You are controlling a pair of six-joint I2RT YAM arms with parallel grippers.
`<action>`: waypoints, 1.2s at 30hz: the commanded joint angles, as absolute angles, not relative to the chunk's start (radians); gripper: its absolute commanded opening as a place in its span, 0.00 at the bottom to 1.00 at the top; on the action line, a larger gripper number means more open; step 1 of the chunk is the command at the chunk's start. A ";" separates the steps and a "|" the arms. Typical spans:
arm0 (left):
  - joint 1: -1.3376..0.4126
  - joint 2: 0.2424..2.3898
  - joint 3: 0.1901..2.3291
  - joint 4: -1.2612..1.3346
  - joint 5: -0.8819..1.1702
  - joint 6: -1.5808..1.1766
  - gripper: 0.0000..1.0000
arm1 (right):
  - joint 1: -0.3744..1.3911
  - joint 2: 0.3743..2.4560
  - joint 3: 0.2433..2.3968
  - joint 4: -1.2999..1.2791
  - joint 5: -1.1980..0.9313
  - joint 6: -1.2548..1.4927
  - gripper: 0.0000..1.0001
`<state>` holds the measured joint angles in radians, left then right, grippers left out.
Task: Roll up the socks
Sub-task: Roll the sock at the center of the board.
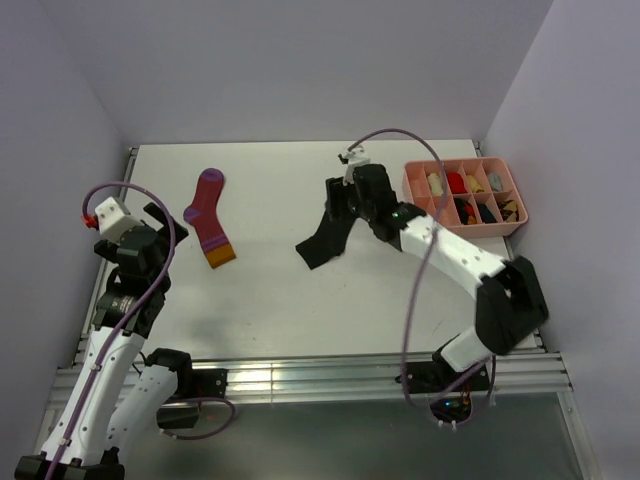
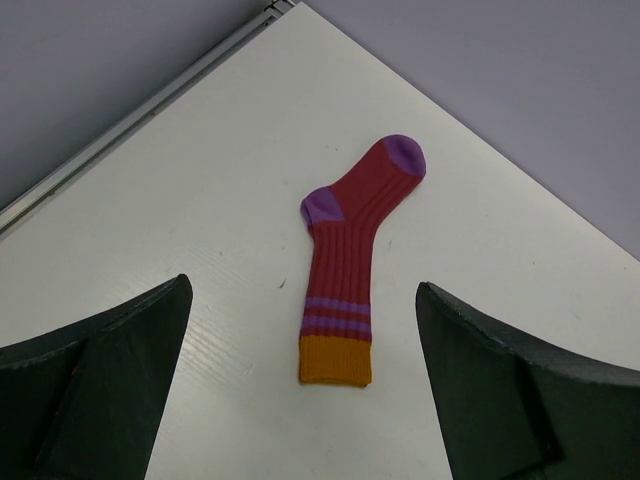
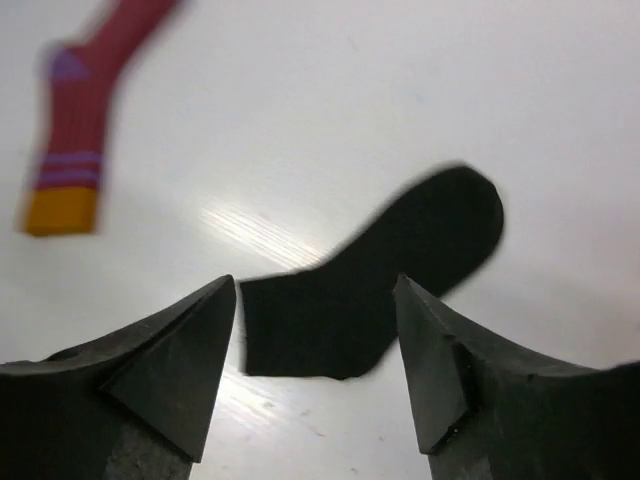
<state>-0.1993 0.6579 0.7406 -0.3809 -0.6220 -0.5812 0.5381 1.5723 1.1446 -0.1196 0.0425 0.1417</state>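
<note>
A magenta sock [image 1: 210, 220] with purple stripes, purple toe and heel and an orange cuff lies flat at the table's left; it also shows in the left wrist view [image 2: 345, 275]. My left gripper [image 1: 158, 226] is open and empty, just left of the sock, whose cuff points between its fingers [image 2: 120, 370]. A black ankle sock [image 1: 322, 245] lies flat mid-table. My right gripper [image 1: 338, 212] hovers open over it, the sock [image 3: 380, 280] showing between its fingers [image 3: 170, 370]. No loose cream sock is in view.
A pink compartment tray [image 1: 520, 215] with several small rolled items stands at the right rear. Purple walls close in the table at the back and sides. A metal rail runs along the table's near edge [image 1: 300, 380].
</note>
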 commanded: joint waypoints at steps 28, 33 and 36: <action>-0.190 0.637 0.742 -0.360 -0.592 -0.591 1.00 | 0.896 1.811 1.144 -0.054 0.267 0.115 0.66; -0.190 0.637 0.742 -0.362 -0.589 -0.591 1.00 | 0.911 1.853 1.167 -0.074 0.285 0.114 0.54; -0.190 0.637 0.744 -0.362 -0.589 -0.591 1.00 | 0.916 1.871 1.175 -0.086 0.301 0.115 0.47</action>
<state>-0.1955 0.6411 0.7406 -0.3809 -0.5987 -0.5880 0.9077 1.8572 1.1286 -0.0731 0.2462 0.1165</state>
